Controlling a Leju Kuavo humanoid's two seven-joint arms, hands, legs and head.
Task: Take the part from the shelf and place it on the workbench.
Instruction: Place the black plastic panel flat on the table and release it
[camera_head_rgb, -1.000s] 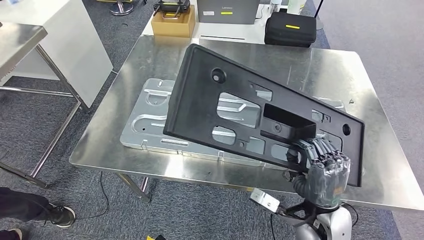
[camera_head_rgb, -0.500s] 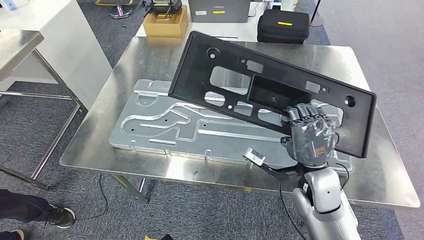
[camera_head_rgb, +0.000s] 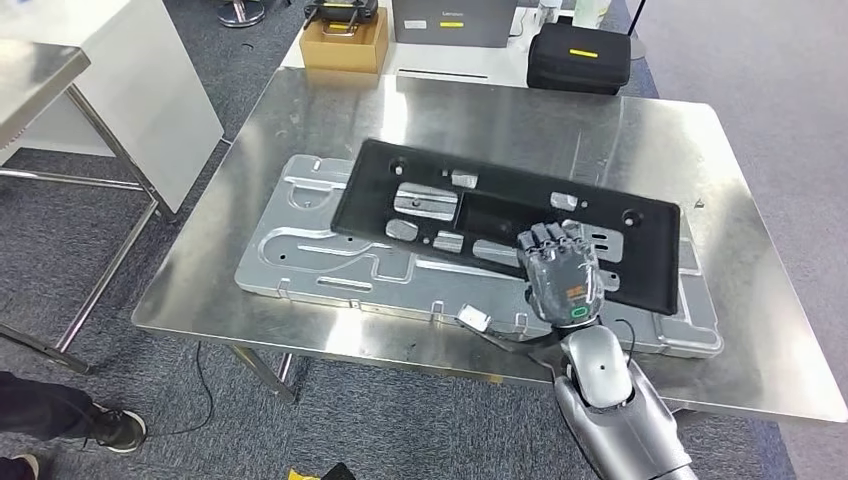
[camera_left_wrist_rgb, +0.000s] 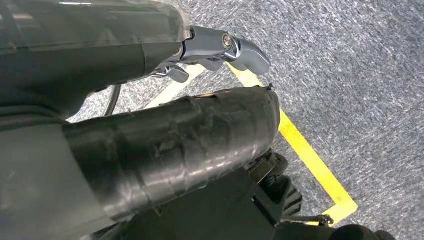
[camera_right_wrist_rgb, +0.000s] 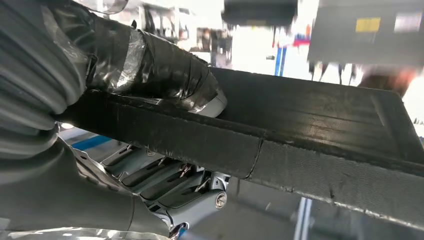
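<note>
Half-hidden part (camera_head_rgb: 500, 215) under right hand (camera_head_rgb: 562, 275)

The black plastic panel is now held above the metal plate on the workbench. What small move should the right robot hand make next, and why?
Probably keep its grip and lower the panel further. In the head view the black plastic panel with cut-outs is still in the air above the embossed silver metal plate on the steel workbench, while the right robot hand grips its near edge; the right wrist view shows the thumb over that edge.

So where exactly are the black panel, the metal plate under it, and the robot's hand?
black panel (camera_head_rgb: 490, 196): head view, its far edge strip.
metal plate (camera_head_rgb: 300, 262): head view, its bare left part.
right hand (camera_head_rgb: 562, 270): head view, its back.
</note>
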